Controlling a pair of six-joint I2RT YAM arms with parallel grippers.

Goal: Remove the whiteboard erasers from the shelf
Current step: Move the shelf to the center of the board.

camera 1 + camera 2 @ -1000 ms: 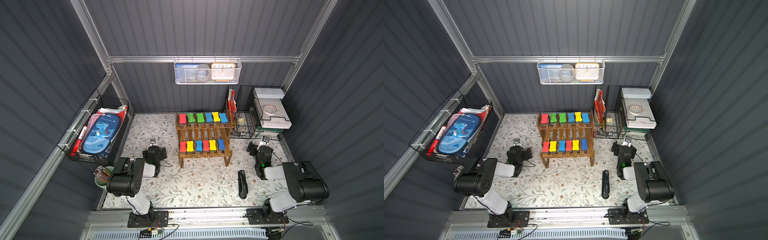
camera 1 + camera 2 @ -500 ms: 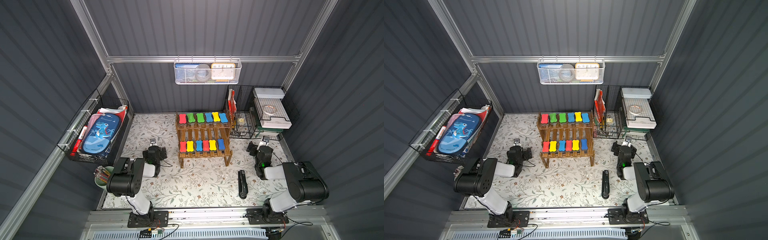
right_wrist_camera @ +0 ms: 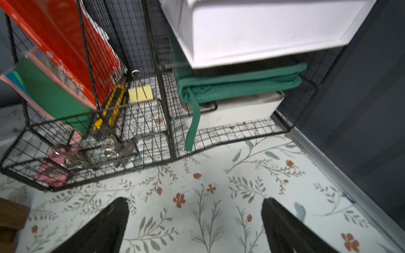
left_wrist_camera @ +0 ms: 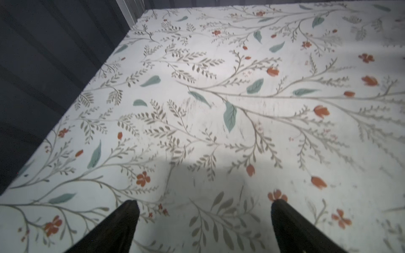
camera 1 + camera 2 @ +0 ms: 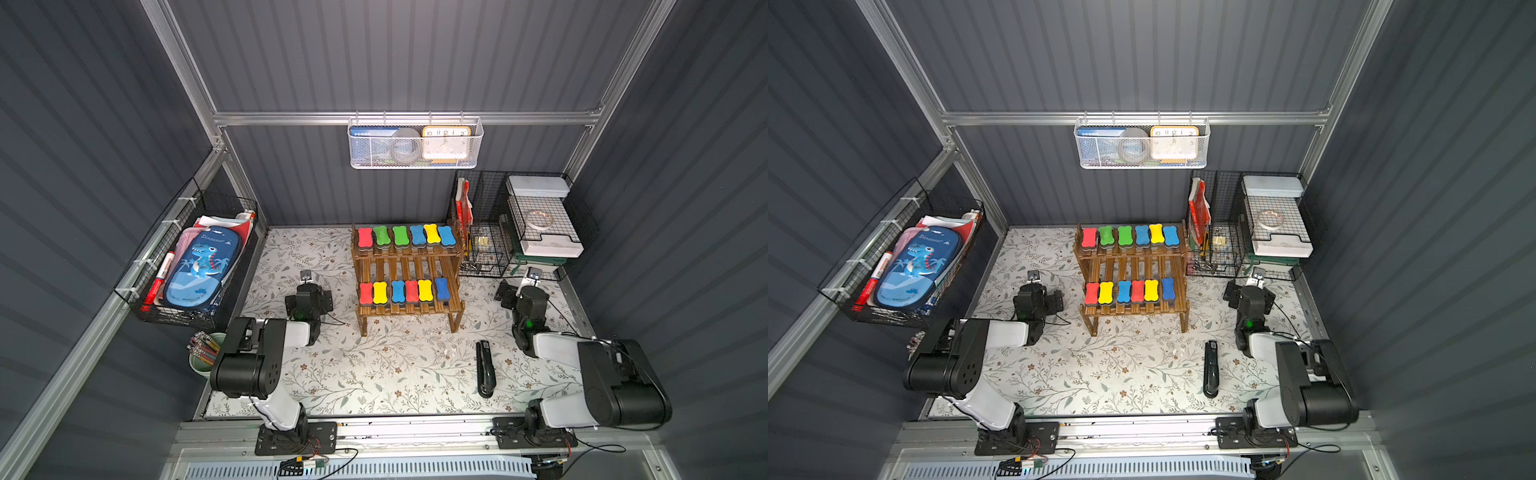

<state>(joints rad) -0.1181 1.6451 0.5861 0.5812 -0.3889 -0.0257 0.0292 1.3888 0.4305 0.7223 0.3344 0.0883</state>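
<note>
Twelve whiteboard erasers (image 5: 398, 291) sit untouched on the shelf (image 5: 409, 266), a small two-step rack of brown wooden slats standing on a floral mat (image 5: 374, 365), seen in both top views. Six bone-shaped pads line the shelf's upper, rear step, running red, green, green, blue, yellow, blue from left to right. Six more fill the lower, front step: red, yellow, blue, red, yellow, blue. Each shows a bright foam top over a dark underside. The left gripper (image 4: 203, 202) hangs low over bare mat to the shelf's left, its two black fingers spread wide with nothing between them. The right gripper (image 3: 194, 199), to the shelf's right, is likewise spread and empty, facing the black wire racks (image 3: 163, 98) that stand beside the shelf's right end. A black stapler (image 5: 485, 368) lies on the mat in front of the shelf's right front leg.
</note>
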